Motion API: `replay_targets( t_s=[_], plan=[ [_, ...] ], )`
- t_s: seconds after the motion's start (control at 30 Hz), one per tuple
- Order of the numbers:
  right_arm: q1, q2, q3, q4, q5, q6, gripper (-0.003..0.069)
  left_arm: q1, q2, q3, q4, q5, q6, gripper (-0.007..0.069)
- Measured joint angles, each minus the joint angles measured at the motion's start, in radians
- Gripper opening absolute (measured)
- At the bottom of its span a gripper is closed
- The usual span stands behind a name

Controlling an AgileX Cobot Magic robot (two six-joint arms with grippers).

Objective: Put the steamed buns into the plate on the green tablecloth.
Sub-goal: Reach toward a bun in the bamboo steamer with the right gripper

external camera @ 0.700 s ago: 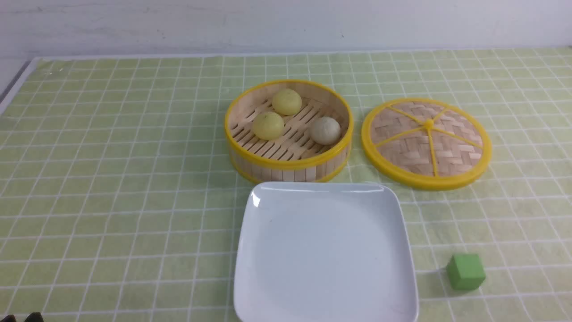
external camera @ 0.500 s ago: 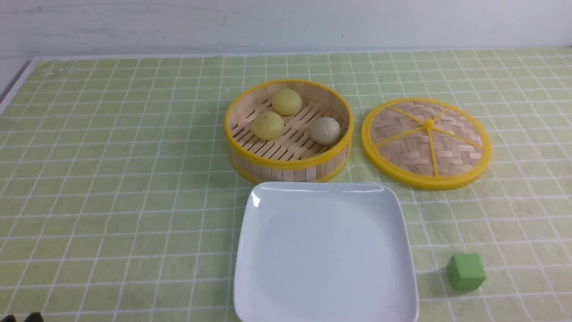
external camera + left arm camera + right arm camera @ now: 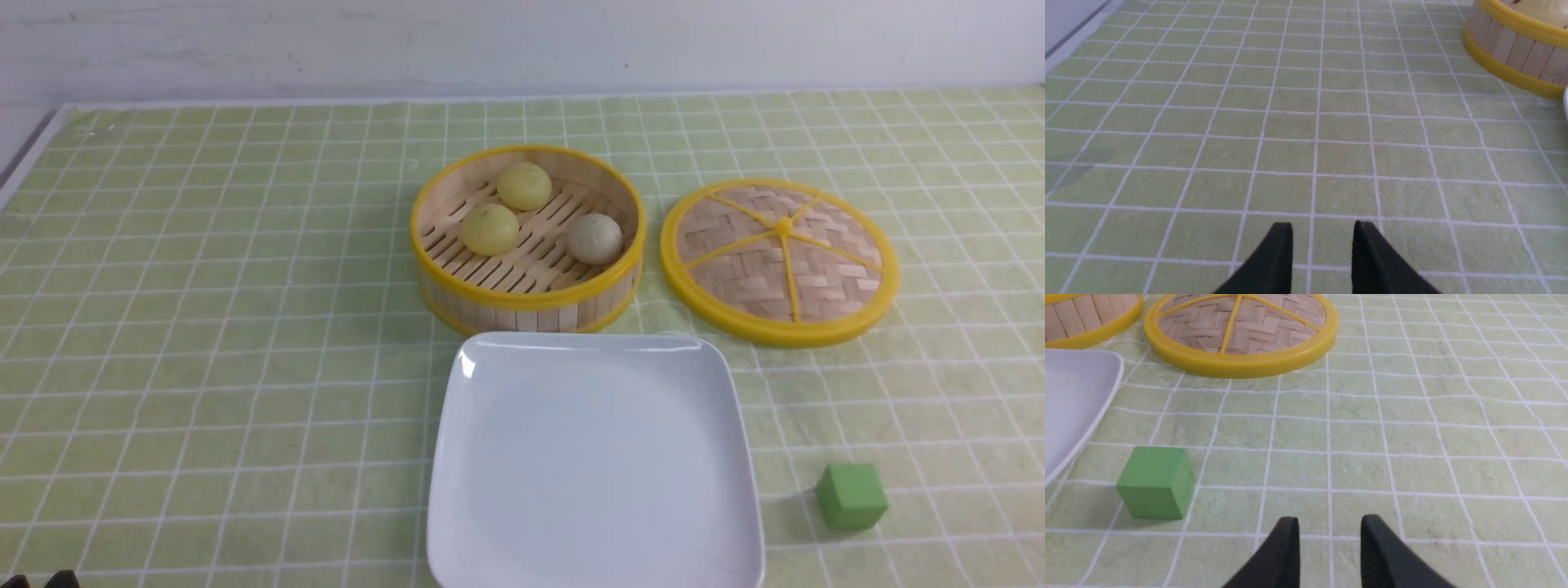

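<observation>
Three steamed buns lie in a round bamboo steamer (image 3: 529, 298): two pale yellow buns (image 3: 524, 185) (image 3: 490, 229) and a greyish-white bun (image 3: 594, 238). In front of the steamer, the white square plate (image 3: 596, 457) sits bare on the green tablecloth (image 3: 204, 327). In the left wrist view my left gripper (image 3: 1324, 228) hangs open over bare cloth, well short of the steamer (image 3: 1515, 45). The right wrist view shows my right gripper (image 3: 1329, 522) open too, with nothing between its fingers, over cloth beside the plate's corner (image 3: 1073, 396).
The woven steamer lid (image 3: 780, 260) lies flat to the right of the steamer. A green cube (image 3: 851, 495) stands right of the plate, close to my right gripper (image 3: 1155, 482). The cloth's far edge meets a white wall.
</observation>
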Motion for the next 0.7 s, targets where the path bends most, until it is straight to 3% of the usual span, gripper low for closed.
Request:
replay_targets(
  t_s=[0.7],
  plan=[
    [0.0, 0.0, 0.0, 0.0, 0.0, 0.0, 0.024, 0.0, 0.0, 0.0, 0.015, 0.0, 0.0, 0.0241]
  ],
)
